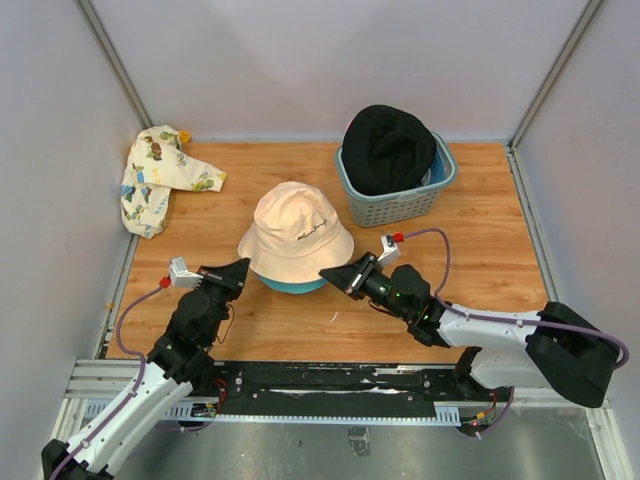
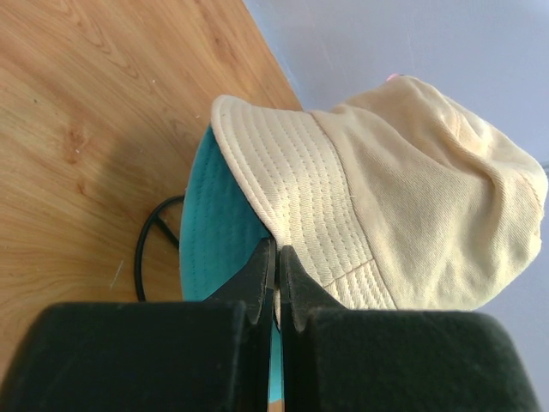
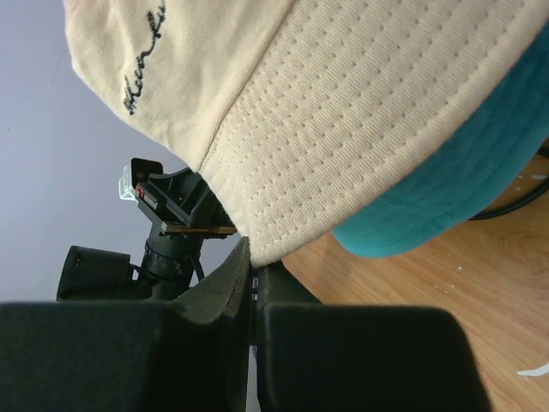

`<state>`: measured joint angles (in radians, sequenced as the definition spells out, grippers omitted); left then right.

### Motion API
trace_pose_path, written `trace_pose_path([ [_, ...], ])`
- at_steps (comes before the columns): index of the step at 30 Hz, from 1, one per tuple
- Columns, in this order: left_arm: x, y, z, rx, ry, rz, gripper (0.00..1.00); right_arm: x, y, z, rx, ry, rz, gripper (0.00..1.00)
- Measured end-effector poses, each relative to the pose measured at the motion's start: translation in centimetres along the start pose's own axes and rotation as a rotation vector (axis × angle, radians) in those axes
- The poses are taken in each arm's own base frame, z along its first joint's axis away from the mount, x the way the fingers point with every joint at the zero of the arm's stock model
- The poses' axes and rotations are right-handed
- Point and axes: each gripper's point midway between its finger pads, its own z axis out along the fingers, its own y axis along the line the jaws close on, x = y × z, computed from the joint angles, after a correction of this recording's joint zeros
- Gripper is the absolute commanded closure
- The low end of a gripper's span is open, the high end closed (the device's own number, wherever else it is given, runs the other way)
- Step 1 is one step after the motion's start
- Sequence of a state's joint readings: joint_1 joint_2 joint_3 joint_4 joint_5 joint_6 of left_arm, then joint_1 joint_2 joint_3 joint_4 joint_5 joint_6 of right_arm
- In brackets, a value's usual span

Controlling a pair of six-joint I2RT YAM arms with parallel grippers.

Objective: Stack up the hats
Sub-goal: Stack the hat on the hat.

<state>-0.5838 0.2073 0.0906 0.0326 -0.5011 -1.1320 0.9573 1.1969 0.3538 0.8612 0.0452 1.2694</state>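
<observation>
Hidden: teal hat (image 1: 290, 286) lies mostly under cream hat (image 1: 297, 225); only a brim sliver shows between left pincer (image 1: 240, 268) and right pincer (image 1: 328, 272). Right wrist view: cream crown cut by the top edge. Script (image 1: 312, 233) beyond right pincer too small to read. Basket (image 1: 400, 208) interior covered by black hat (image 1: 388, 145).

A cream hat (image 1: 297, 232), teal hat (image 1: 295, 286), black hat (image 1: 388, 148) — grey-green basket (image 1: 395, 207), cartoon-printed white cloth (image 1: 155, 180).

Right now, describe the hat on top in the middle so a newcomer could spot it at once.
Look to the middle of the wooden table. The cream hat sits there atop a teal hat. It alone bears dark script lettering.
</observation>
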Motion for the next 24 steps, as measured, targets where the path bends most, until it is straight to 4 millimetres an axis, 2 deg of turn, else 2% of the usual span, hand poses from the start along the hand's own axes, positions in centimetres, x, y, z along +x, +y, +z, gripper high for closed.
trace_pose_path([
  [12, 0.6, 1.9, 0.0, -0.074, 0.018, 0.021, 1.00, 2.2, -4.7, 1.0, 0.091, 0.053, 0.012, 1.00],
  [24, 1.2, 3.3, 0.1, -0.131, 0.035, 0.028, 0.99, 2.7, -6.2, 1.4, 0.115, 0.058, 0.013, 0.99],
])
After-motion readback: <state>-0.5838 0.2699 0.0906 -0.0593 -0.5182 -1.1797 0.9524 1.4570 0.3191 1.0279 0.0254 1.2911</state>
